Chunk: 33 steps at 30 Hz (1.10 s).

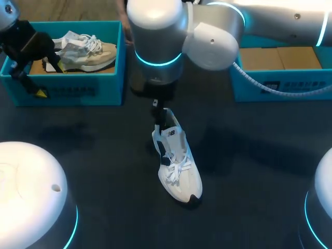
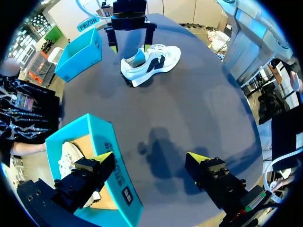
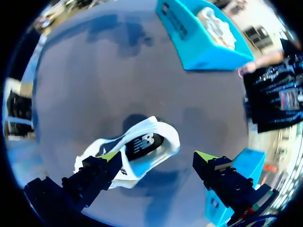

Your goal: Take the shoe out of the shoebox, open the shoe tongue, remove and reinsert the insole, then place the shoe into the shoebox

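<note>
Standing upright, white shoe point(image 1: 179, 166) (navy panels)

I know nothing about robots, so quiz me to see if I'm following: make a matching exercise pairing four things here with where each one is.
Things:
1. white shoe
2. beige shoe
3. left gripper
4. right gripper

Places:
A. inside the left shoebox
B. over the white shoe's heel
C. lying on the table
D. straddling the left shoebox's front wall

Pairs: 1-C, 2-A, 3-D, 4-B.
</note>
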Each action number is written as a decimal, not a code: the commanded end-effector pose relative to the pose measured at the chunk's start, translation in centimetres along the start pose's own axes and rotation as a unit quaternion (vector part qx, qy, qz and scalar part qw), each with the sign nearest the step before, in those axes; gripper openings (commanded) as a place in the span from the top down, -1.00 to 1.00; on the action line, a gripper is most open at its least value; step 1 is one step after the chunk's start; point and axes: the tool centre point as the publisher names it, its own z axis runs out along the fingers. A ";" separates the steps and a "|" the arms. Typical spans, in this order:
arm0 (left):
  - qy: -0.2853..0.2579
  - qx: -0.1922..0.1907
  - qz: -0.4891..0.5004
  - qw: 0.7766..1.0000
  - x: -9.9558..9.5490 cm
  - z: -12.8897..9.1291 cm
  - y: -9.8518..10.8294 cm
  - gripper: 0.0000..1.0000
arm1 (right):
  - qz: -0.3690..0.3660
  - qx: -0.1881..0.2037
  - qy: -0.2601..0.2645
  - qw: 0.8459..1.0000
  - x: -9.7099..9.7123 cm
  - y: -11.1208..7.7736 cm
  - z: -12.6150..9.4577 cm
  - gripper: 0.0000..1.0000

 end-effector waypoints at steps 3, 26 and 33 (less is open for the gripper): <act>0.001 -0.001 0.000 1.000 0.0 -0.1 0.0 -1.00 | -0.127 -0.016 0.030 0.991 -1.4 0.8 2.3 -1.00; 0.001 -0.001 0.000 1.000 0.0 -0.1 0.0 -1.00 | -0.205 -0.005 0.063 0.977 -3.4 1.3 8.7 -1.00; 0.001 -0.001 0.000 1.000 0.0 -0.1 0.0 -1.00 | -0.211 0.011 0.069 0.975 -2.7 1.5 10.1 -1.00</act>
